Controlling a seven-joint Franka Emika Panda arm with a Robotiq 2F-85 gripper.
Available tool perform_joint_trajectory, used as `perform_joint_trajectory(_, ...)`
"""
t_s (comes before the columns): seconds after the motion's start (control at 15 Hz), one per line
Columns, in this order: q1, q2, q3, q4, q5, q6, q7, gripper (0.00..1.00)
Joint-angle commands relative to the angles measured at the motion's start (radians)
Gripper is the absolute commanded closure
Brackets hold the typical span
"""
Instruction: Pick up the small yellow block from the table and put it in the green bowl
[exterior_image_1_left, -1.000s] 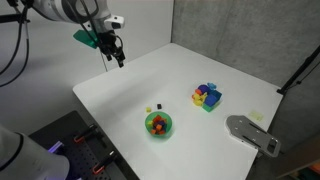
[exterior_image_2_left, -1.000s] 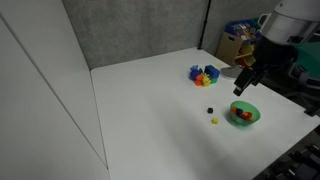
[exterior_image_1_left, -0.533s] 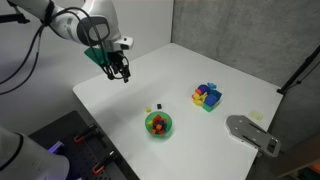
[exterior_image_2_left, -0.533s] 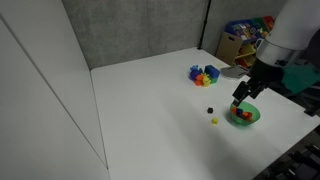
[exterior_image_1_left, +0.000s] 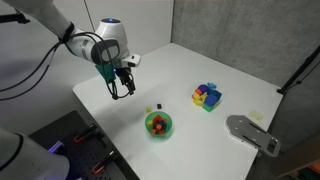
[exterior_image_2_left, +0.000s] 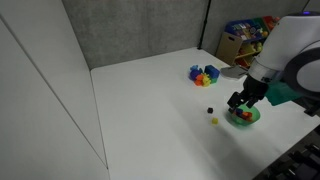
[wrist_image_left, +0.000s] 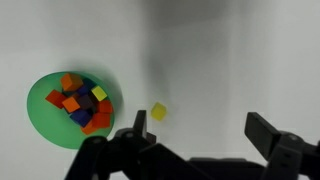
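The small yellow block (wrist_image_left: 159, 111) lies on the white table, just right of the green bowl (wrist_image_left: 42, 104) in the wrist view. It also shows in both exterior views (exterior_image_1_left: 148, 110) (exterior_image_2_left: 214, 122), beside a small dark block (exterior_image_1_left: 157, 105) (exterior_image_2_left: 210, 111). The green bowl (exterior_image_1_left: 167, 128) (exterior_image_2_left: 252, 116) holds several coloured blocks. My gripper (wrist_image_left: 200, 130) (exterior_image_1_left: 121, 87) (exterior_image_2_left: 239, 102) is open and empty, hovering above the table near the yellow block and bowl.
A cluster of coloured blocks (exterior_image_1_left: 207, 96) (exterior_image_2_left: 204, 74) sits further back on the table (exterior_image_1_left: 240, 90). A grey device (exterior_image_1_left: 250, 133) lies near a table corner. A box of toys (exterior_image_2_left: 243, 37) stands beyond the table.
My gripper has moved down and across the table toward the bowl and yellow block. The blocks and the bowl have not moved.
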Motion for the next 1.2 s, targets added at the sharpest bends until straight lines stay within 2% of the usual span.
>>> perform_joint_trajectory(0.0,0.012,0.112,-0.030,0.045,-0.039,0.044,0.045,0.00)
perform_joint_trajectory(0.4,0.050,0.306,-0.082,0.159,-0.014,0.081,0.024,0.00)
perform_joint_trajectory(0.87,0.116,0.521,-0.129,0.371,-0.009,0.058,0.013,0.00)
perform_joint_trajectory(1.13,0.151,0.616,-0.165,0.452,-0.015,0.056,0.014,0.00)
